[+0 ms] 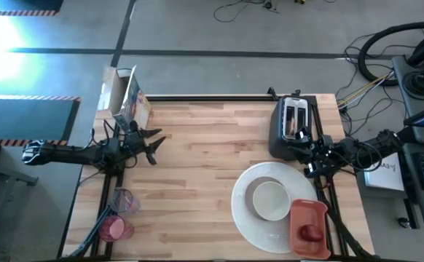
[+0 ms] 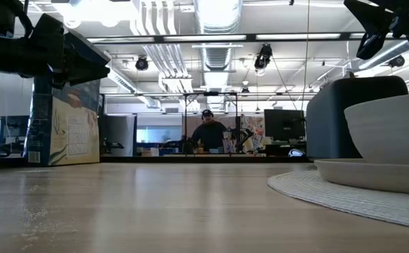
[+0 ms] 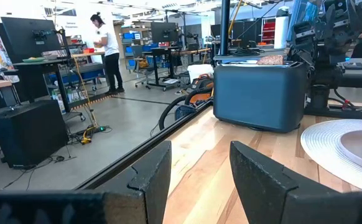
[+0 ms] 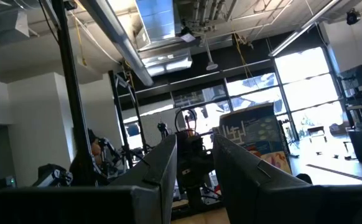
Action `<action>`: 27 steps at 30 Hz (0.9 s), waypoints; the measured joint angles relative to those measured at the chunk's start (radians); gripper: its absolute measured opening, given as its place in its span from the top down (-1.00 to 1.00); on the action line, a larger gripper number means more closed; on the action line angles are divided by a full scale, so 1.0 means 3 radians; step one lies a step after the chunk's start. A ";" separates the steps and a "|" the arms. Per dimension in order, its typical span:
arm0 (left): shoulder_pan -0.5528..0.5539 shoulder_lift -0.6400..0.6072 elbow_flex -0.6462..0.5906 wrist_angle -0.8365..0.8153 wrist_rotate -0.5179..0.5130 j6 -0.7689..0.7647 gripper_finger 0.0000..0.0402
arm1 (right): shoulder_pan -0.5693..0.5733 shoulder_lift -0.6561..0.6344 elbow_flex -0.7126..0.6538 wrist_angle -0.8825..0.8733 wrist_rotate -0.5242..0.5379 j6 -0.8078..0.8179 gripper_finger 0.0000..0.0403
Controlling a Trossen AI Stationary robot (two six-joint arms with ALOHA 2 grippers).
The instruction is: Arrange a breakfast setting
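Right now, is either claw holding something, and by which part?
No. The left claw and the right claw are both open and empty.

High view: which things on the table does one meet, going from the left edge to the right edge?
Pink tumbler → clear glass → left gripper → small white bowl → orange-red tray.

Pale wood table [image 1: 197, 182], smooth; matt beige plate [image 1: 248, 218]; matt black toaster [image 1: 293, 124].
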 joint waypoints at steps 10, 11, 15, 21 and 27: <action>0.0000 0.0001 0.0000 0.0000 -0.0001 0.0000 0.26 | 0.0000 0.0000 0.0000 0.0000 0.0000 0.0000 0.53; 0.0000 0.0001 -0.0001 0.0000 -0.0001 0.0000 0.26 | 0.0000 0.0000 0.0000 0.0000 0.0000 0.0000 0.53; 0.0000 0.0001 -0.0001 0.0001 0.0000 0.0000 0.26 | 0.0000 0.0000 0.0000 0.0000 0.0000 0.0001 0.53; -0.0001 0.0001 0.0000 0.0000 -0.0001 0.0000 0.26 | 0.0000 0.0000 0.0000 0.0000 0.0000 0.0001 0.53; 0.0001 0.0000 0.0000 0.0015 -0.0005 -0.0037 0.26 | 0.0000 0.0001 0.0000 0.0000 0.0000 0.0000 0.53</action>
